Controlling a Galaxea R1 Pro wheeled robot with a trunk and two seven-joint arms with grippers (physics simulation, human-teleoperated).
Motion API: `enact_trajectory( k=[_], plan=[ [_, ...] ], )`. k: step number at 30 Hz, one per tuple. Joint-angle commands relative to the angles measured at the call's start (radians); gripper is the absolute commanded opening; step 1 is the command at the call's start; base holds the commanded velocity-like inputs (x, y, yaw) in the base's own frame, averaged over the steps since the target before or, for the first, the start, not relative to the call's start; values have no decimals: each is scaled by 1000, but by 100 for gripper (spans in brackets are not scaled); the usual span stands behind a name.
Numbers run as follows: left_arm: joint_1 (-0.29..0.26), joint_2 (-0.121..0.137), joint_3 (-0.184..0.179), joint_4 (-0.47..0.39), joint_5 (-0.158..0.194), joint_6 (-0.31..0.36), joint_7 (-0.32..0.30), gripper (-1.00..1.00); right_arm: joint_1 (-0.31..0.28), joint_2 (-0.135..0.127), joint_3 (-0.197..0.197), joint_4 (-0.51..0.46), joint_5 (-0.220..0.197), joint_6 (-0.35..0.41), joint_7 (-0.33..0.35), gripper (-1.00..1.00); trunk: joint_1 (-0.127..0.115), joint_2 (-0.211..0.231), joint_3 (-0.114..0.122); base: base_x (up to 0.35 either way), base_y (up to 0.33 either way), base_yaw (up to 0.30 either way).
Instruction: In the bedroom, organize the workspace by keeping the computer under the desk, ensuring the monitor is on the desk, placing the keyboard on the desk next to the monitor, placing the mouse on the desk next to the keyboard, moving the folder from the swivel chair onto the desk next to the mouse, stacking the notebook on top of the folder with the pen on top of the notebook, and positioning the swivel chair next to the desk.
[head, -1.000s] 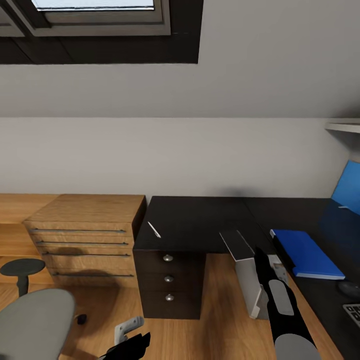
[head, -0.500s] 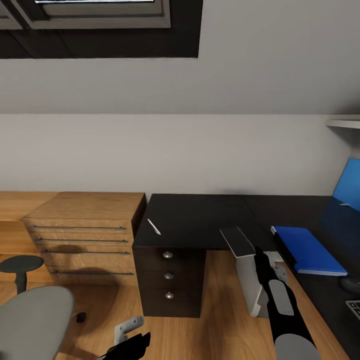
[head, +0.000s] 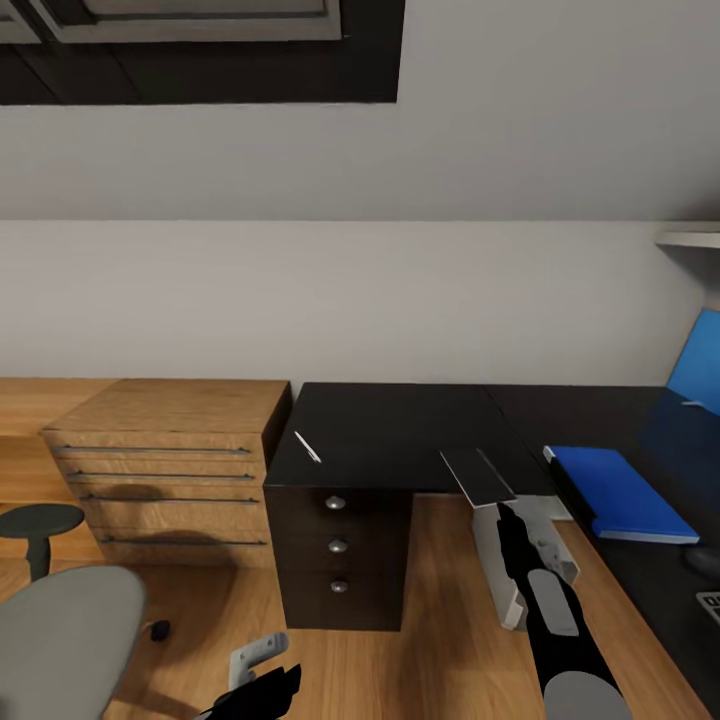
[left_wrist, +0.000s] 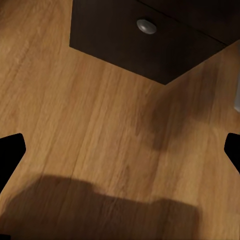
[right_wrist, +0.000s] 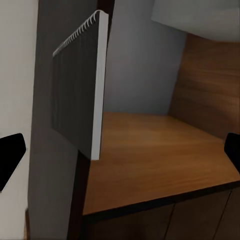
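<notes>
The blue folder (head: 620, 491) is seen on the desk (head: 400, 435); both grippers' jaws are spread apart.

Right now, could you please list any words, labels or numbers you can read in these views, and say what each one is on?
No text is readable in any view.
Folder: no label visible from this angle.
Keyboard: only its corner shows at the frame edge; key legends are too small to read.
Black drawer unit: plain round knobs, no markings.
</notes>
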Motion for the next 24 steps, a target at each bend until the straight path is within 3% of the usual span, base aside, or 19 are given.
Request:
enact_trajectory(
  k=[1, 13, 24],
  plan=[
    [0, 0, -1, -2, 10, 2, 9, 100, -1, 1, -4, -1, -8, 6, 8, 100, 4, -8, -4, 0, 0, 0],
    [0, 0, -3, 0, 10, 2, 9, 100, -1, 0, -4, 4, -8, 6, 30, 100, 50, -92, -42, 0, 0, 0],
    [0, 0, -5, 20, 8, 0, 2, 100, -1, 1, -2, 6, -7, 6, 30, 100, 50, -92, -42, 42, 16, 0]
  ],
)
